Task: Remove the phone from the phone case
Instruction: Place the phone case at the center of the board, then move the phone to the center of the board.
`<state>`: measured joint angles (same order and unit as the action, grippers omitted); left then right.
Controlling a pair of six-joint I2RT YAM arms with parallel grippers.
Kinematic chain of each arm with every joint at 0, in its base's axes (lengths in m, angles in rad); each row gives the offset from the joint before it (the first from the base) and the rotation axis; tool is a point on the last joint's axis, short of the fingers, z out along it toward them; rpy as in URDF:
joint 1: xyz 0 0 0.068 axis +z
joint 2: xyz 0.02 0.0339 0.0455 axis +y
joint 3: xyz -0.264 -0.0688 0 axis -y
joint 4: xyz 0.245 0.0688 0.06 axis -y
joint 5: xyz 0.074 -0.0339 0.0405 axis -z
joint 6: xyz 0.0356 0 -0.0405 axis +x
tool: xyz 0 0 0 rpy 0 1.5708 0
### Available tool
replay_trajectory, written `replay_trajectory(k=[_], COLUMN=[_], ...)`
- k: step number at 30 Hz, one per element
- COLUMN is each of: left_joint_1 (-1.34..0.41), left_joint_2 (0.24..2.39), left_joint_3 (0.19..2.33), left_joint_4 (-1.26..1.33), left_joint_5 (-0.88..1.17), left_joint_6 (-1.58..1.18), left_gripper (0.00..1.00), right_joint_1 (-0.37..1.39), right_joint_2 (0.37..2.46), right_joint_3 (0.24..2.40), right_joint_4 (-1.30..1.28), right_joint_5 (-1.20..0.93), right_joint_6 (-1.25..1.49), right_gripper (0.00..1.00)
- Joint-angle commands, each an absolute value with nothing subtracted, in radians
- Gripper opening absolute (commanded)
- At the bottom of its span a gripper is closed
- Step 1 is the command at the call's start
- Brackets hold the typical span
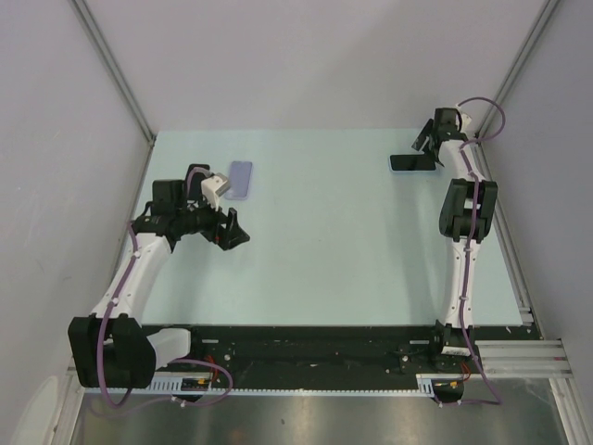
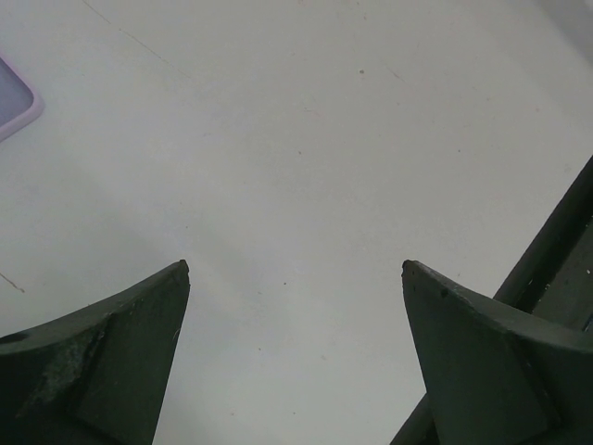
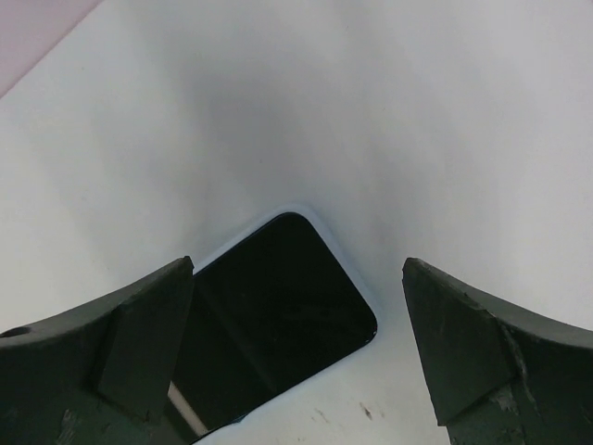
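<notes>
On the pale green table (image 1: 324,232), the lavender rectangular phone case (image 1: 240,179) is laid far left. Nearer the table's front, the left gripper (image 1: 235,229) is spread wide, holding nothing. The black glossy slab phone (image 1: 412,162) is laid far right, below the right gripper (image 1: 423,141), which is likewise fully parted and empty.

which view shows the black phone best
The right wrist view: the phone lies close up in front of the open right hand, its dark screen and a rounded corner clear, one finger hiding part. The top external view shows it only as a small dark slab, far right. The left wrist view misses it.
</notes>
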<state>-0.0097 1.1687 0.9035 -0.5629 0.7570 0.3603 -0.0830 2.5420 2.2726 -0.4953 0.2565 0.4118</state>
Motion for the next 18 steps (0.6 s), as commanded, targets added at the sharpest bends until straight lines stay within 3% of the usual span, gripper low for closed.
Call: replay_trajectory(k=[1, 10, 18], left_joint_1=[-0.003, -0.003, -0.003], left_joint_2=[1.143, 1.155, 1.146], left_joint_3=[0.896, 0.890, 0.881], left_joint_4=[-0.538, -0.532, -0.529], left_joint_5=[0.811, 0.825, 0.842], left_joint_6=[0.399, 0.400, 0.408], left_gripper=[1.00, 1.00, 1.00], right_joint_1=[-0.104, -0.101, -0.020], right_joint_2=[2.576, 2.585, 2.461], right_joint_3=[2.347, 2.304, 2.076], right_joint_4=[-0.548, -0.554, -0.519], right_joint_5=[0.137, -0.193, -0.198], right_joint_6=[0.485, 0.473, 0.413], right_gripper=[1.00, 1.00, 1.00])
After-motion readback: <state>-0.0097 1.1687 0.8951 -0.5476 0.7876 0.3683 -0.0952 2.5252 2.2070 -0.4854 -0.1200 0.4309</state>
